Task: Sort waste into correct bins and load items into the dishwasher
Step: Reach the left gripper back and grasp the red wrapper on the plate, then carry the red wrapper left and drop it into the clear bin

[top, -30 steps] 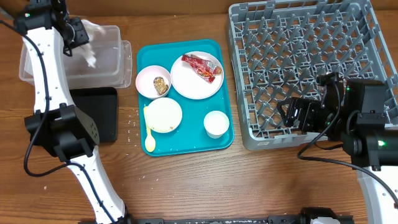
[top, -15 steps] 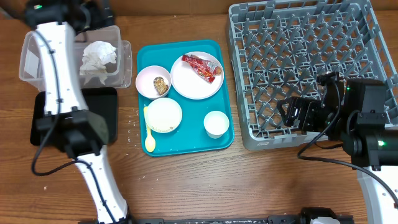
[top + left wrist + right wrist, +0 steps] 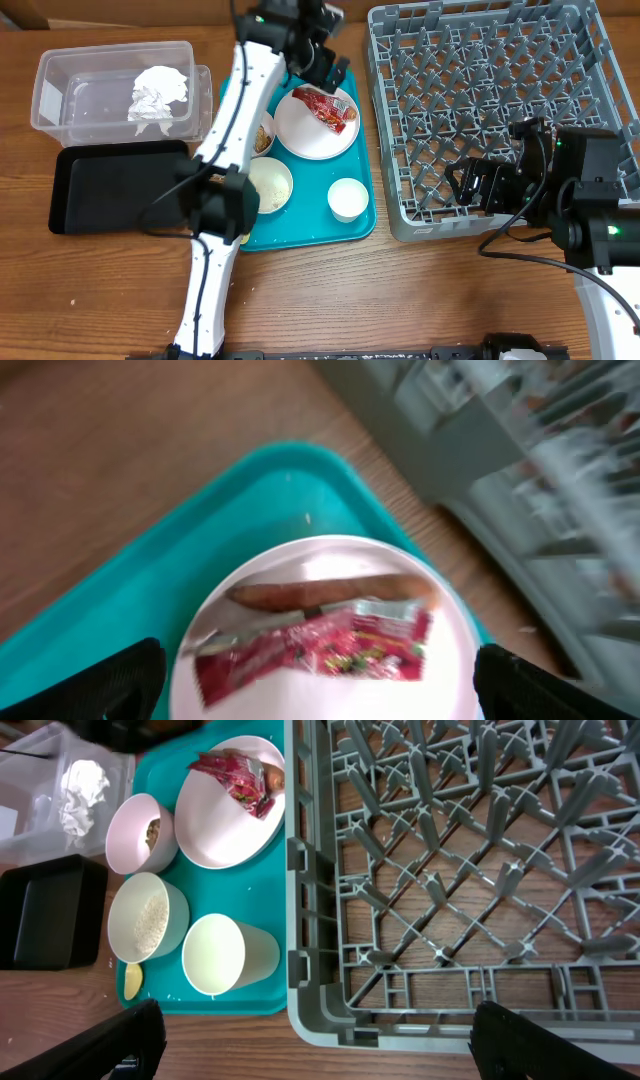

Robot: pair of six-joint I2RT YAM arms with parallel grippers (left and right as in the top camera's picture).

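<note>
**Left tool poised over the wrapper plate**

The left tool, jaws spread wide and empty, hangs directly above the white plate on the teal tray. The red wrapper, crinkled and glossy, lies crosswise between its fingers, with the brown sausage parallel beside it. The right tool gapes wide at the grey rack.

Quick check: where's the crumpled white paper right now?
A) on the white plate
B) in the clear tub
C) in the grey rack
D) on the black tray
B: the overhead view shows the crumpled white paper lying inside the clear tub.
</note>
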